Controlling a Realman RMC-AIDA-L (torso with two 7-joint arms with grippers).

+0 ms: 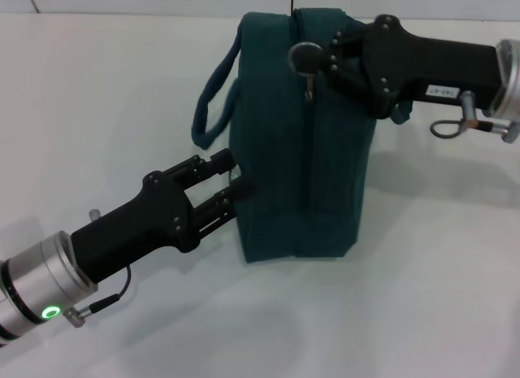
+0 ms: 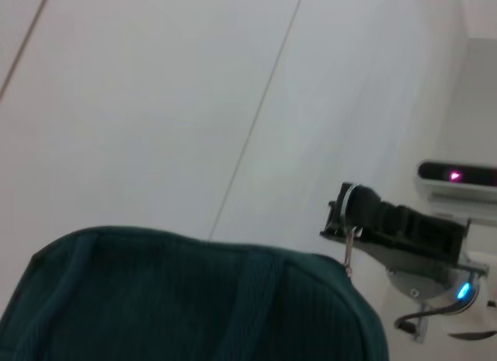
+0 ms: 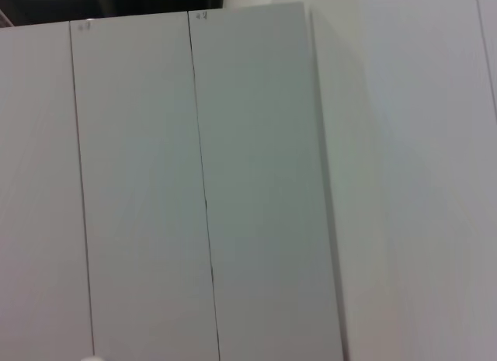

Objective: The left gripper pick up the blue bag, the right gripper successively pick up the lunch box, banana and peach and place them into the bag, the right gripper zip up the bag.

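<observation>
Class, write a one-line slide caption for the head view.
Left gripper is open beside the blue bag while right gripper grips its zipper pull.

Our head view looks down on the blue bag point(image 1: 301, 134), left wrist view close beside it point(image 2: 194, 299), both sharing it, right wrist view facing cabinets point(image 3: 194, 182).

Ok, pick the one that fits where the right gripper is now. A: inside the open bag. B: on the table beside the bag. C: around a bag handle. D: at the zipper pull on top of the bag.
D: the right gripper sits at the zipper pull atop the upright bag, whose zipper looks shut.
</observation>
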